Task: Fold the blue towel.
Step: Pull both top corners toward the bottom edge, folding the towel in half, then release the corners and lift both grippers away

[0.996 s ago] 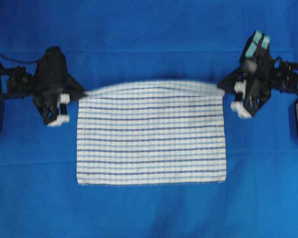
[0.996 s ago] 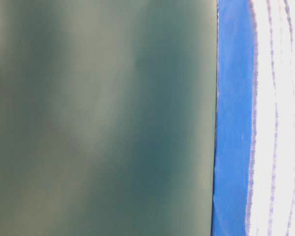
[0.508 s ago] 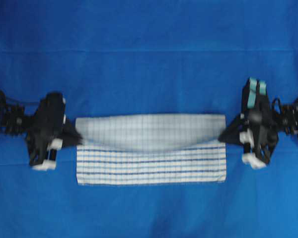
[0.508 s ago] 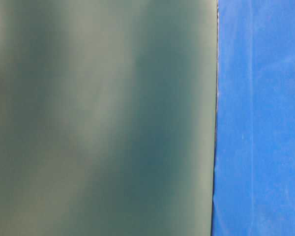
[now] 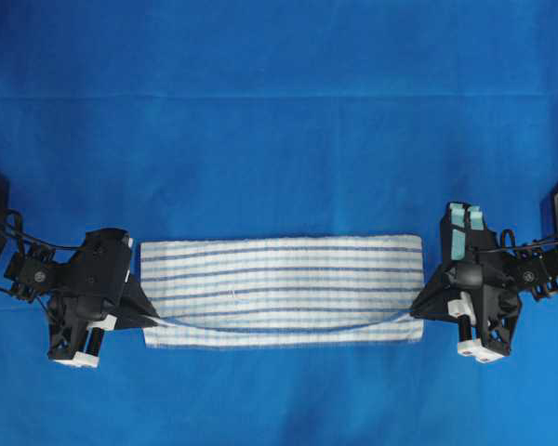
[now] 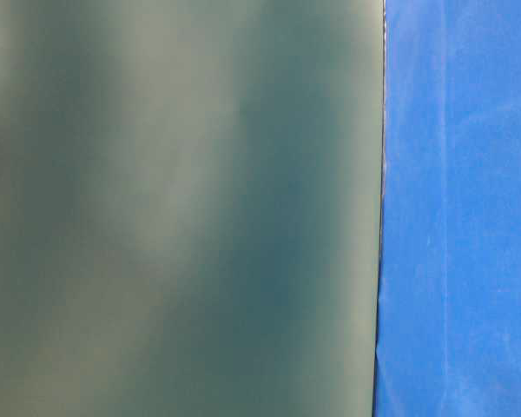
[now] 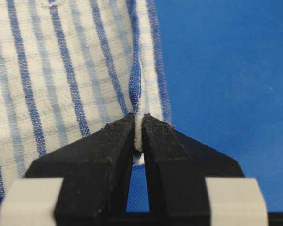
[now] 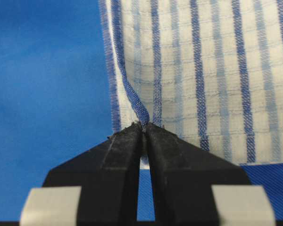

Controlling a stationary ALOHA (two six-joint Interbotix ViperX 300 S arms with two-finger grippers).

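One blue towel, two grippers, left gripper and right gripper, and seemingly one table covering.

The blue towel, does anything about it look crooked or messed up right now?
Mostly neat. The blue towel lies folded, but the carried edge sags in the middle between the left gripper and right gripper, leaving the lower layer peeking out.
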